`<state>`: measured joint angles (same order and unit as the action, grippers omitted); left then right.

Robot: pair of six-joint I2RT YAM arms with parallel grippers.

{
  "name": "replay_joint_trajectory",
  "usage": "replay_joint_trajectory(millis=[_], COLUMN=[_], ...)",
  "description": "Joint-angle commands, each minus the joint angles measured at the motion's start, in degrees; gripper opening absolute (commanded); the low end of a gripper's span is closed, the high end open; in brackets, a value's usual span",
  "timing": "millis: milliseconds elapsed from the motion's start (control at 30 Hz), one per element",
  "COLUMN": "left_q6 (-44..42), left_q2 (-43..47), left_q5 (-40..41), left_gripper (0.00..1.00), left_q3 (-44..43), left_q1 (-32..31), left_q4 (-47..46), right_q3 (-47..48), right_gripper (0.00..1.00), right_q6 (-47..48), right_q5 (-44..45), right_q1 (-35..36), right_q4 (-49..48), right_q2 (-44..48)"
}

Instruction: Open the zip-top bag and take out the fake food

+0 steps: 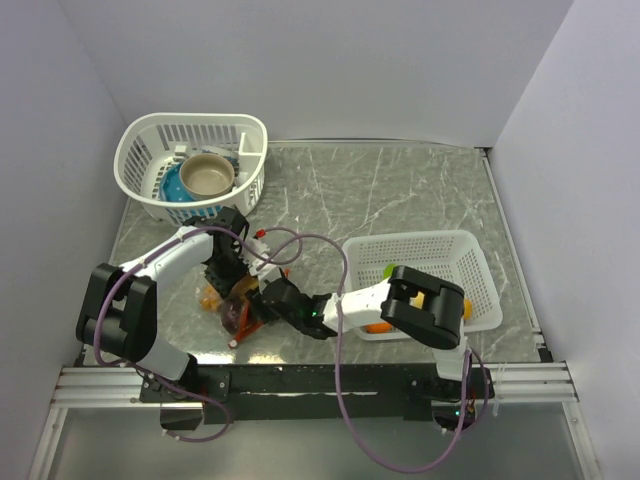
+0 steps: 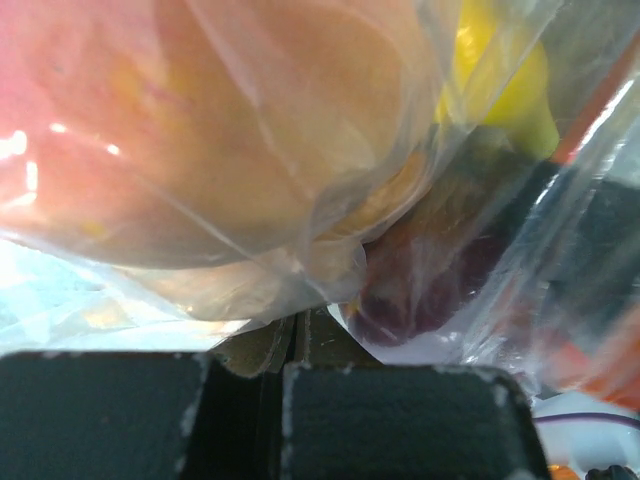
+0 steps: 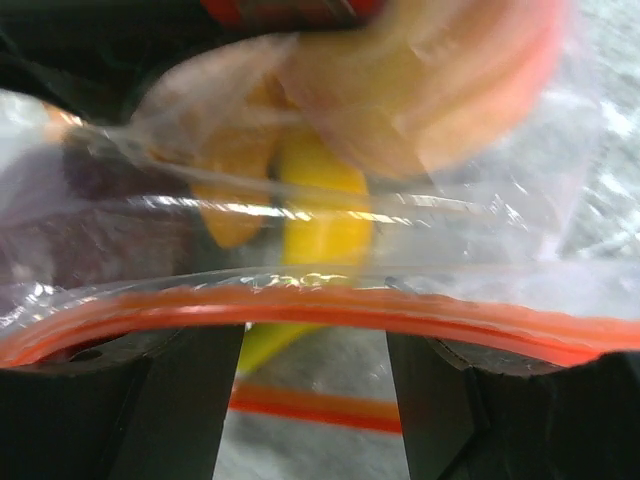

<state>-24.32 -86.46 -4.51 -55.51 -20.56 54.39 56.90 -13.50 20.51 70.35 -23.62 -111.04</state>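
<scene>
The zip-top bag (image 1: 237, 308) lies at the near left of the table with fake food inside. My left gripper (image 1: 226, 262) is above its far end. In the left wrist view the left gripper (image 2: 245, 372) has its pads nearly together on a fold of the bag (image 2: 320, 250), with a peach piece (image 2: 200, 130), a yellow piece (image 2: 500, 70) and a dark red-purple piece (image 2: 430, 290) behind the plastic. My right gripper (image 1: 272, 298) sits at the bag's right side. It is open (image 3: 315, 340), and the orange-red zip strip (image 3: 300, 305) runs across its fingertips. A yellow piece (image 3: 325, 220) shows behind.
A round white mesh basket (image 1: 140, 150) at the back left holds a tan bowl (image 1: 207, 175) and a blue dish (image 1: 172, 185). A rectangular white mesh basket (image 1: 470, 262) stands at the right with a green-and-orange piece (image 1: 386, 270) at its left edge. Walls close in on three sides.
</scene>
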Motion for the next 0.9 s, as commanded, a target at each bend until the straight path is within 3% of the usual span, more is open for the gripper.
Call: replay_joint_trajectory(millis=[0, 133, 267, 367, 400, 500, 567, 867], left_q6=[-0.6, -1.2, -1.3, -1.5, -1.6, -1.8, -1.7, -1.4], left_q2=[0.7, 1.6, 2.2, 2.2, 2.1, 1.2, 0.6, -1.2], left_q5=[-0.2, -0.1, -0.2, -0.4, -0.3, 1.0, 2.1, 1.5], left_gripper=[0.01, 0.01, 0.01, 0.01, 0.01, 0.01, 0.01, 0.01], left_q3=[0.0, 0.0, -0.2, -0.3, -0.6, -0.8, -0.7, -1.0], left_q1=[-0.1, -0.1, -0.1, -0.1, 0.0, 0.1, 0.5, 0.7], left_q4=[1.5, 2.1, 2.5, 2.1, 1.9, 0.9, -0.1, -1.2], right_q3=[6.7, 9.2, 5.9, 1.6, 0.8, -2.3, -4.3, -12.6], right_gripper=[0.65, 0.60, 0.45, 0.28, 0.17, 0.04, 0.00, 0.00], right_q6=[-0.9, -1.5, -3.1, -3.6, -3.8, -4.1, -4.3, -4.7], right_q5=[0.0, -1.1, -0.3, 1.3, 2.1, 0.9, -0.9, -15.9], right_q1=[-0.2, -0.1, -0.2, -0.1, -0.1, -0.1, -0.1, -0.1], right_q4=[-0.1, 1.5, 1.9, 2.7, 3.2, 5.8, 8.2, 23.2], right_q2=[-3.9, -6.3, -4.8, -1.3, -0.3, 5.0, 9.9, 30.3])
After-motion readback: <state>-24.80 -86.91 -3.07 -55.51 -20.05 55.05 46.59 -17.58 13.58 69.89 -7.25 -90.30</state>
